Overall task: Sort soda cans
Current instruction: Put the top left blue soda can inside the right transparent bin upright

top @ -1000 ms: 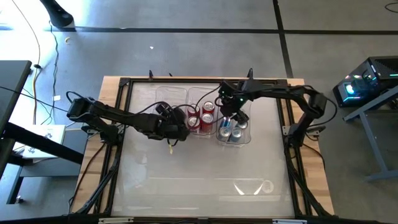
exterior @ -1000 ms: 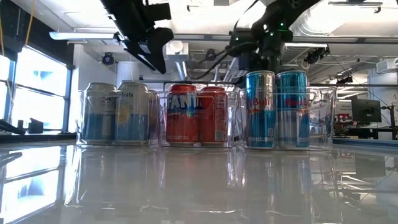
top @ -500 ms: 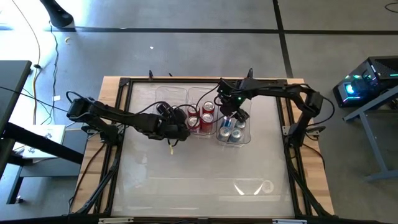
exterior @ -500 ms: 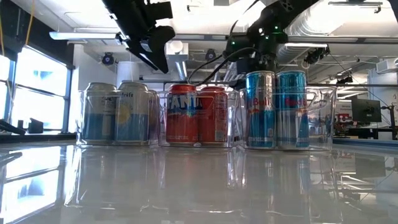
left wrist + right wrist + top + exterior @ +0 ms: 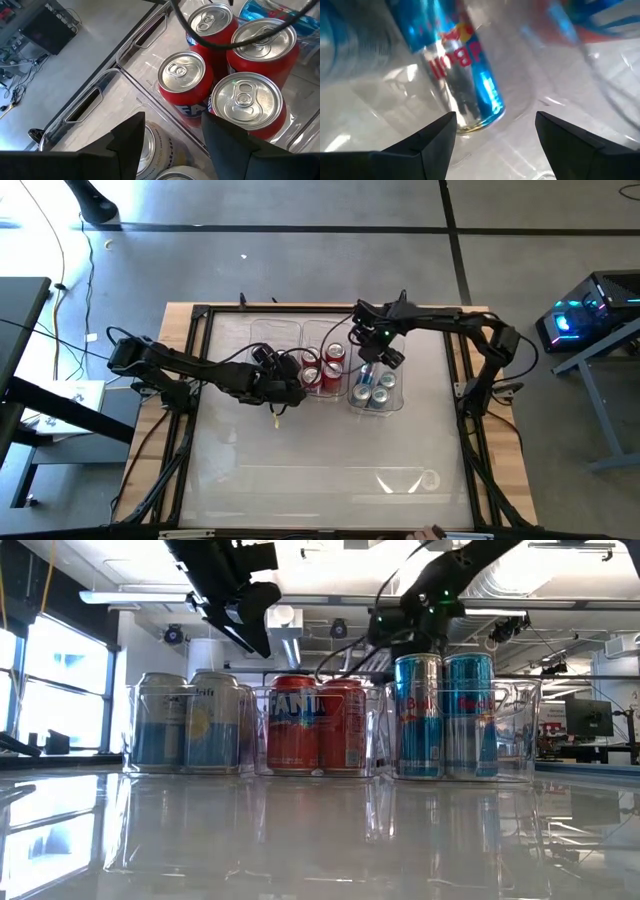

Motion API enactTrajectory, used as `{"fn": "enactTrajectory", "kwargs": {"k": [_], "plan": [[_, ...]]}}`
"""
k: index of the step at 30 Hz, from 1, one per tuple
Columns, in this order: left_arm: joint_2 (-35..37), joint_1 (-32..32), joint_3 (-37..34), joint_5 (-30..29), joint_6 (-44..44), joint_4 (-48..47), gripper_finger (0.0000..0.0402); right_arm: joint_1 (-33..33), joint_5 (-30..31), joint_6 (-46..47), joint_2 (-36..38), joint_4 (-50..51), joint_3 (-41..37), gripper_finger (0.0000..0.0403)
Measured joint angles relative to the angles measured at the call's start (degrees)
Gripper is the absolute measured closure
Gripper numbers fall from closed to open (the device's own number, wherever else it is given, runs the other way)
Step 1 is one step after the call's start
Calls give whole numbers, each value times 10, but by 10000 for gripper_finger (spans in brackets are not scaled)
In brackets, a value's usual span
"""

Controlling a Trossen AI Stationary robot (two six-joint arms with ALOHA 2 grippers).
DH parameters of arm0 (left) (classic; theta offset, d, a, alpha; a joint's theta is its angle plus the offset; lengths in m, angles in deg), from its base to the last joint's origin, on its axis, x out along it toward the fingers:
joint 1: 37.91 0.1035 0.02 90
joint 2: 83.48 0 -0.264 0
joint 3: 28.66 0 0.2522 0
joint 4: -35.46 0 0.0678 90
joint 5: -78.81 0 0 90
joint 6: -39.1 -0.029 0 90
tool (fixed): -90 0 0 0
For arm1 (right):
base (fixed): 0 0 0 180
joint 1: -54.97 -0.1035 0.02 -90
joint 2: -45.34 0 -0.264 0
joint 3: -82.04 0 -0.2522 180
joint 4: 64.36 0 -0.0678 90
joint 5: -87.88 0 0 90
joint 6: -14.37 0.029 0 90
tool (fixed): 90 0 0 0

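Our low view best reads the cans' sides: silver-grey cans [image 5: 190, 722] left, red cans [image 5: 318, 726] middle, blue cans [image 5: 445, 715] right. Both the left gripper [image 5: 170, 145] and right gripper [image 5: 495, 135] hang released, holding nothing.

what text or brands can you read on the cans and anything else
"FANTA", only partly legible: on the front red can in the middle bin, low view.
"Red Bull", partly legible: on the blue cans in the right bin; also a blue can in the right wrist view, upside down.
Lettering on the silver cans in the left bin: too blurred to read.
Nothing else is readable.
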Motion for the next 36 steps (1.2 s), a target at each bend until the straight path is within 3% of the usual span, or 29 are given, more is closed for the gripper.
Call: {"fn": "enactTrajectory", "kwargs": {"k": [8,23,36], "plan": [[0,0,0,0,-2,0,211,0,20,-68,-1,-52,-57,134],[0,0,0,0,-2,1,211,5,5,-101,3,-134,-129,138],[0,0,0,0,-2,1,211,6,27,-64,5,-114,-114,270]]}}
